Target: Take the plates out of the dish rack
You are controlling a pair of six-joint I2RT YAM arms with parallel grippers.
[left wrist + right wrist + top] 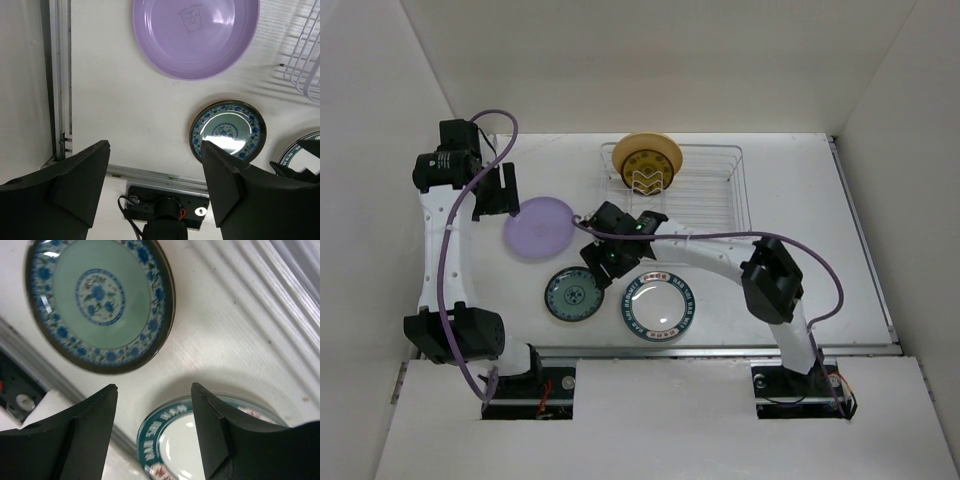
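There are five plates in all, one of each kind. One tan plate (647,152) and one smaller brown patterned plate stand inside the rack (715,190), and there is just the one rack. The other three plates lie flat outside the rack, off its near-left corner: one lilac plate (538,228), one small plate (570,296) with a teal centre and dark rim, and one white plate (660,305) with a teal patterned rim.

There are two arms, the left arm (440,260) and the right arm (710,255). Each ends in one gripper, so there are two grippers: the left gripper (155,147) and the right gripper (153,387). Two purple cables (443,262) show, one along each arm. There is one table (800,200).
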